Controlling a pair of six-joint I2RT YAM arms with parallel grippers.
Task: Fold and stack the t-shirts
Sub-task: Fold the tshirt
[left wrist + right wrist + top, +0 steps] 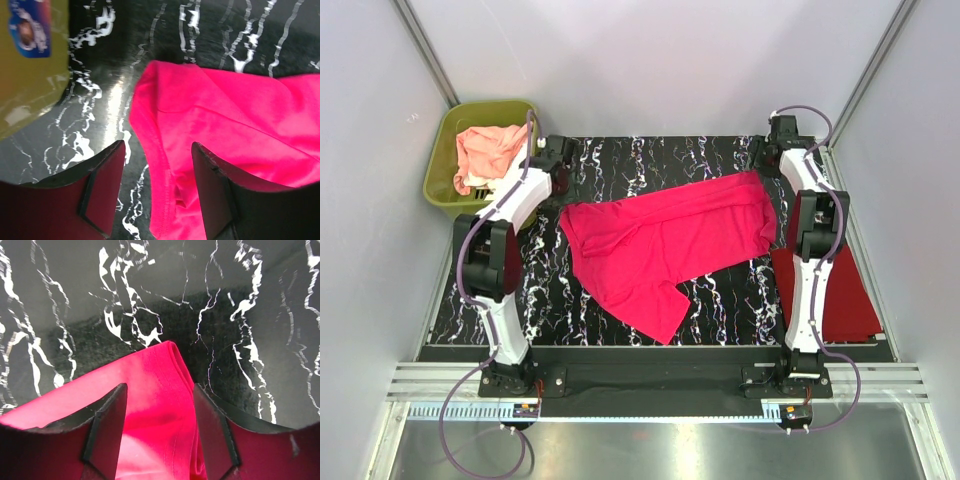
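A hot pink t-shirt [665, 245] lies spread and rumpled across the middle of the black marbled table [720, 300]. My left gripper [558, 185] hovers at its left corner. In the left wrist view the left gripper [157, 150] is open, with the shirt's seamed edge [165, 165] between the jaws. My right gripper [772, 160] is at the shirt's far right corner. In the right wrist view the right gripper [160, 387] is open, straddling a folded corner of the shirt [165, 370]. A darker red shirt [845, 290] lies flat at the table's right edge, under the right arm.
An olive-green tub [445, 165] stands at the back left, beside the left arm. It holds a peach-pink shirt [488, 148] and a bit of white cloth [480, 186]. The tub's wall [30, 75] shows at the left of the left wrist view. Grey walls enclose the table.
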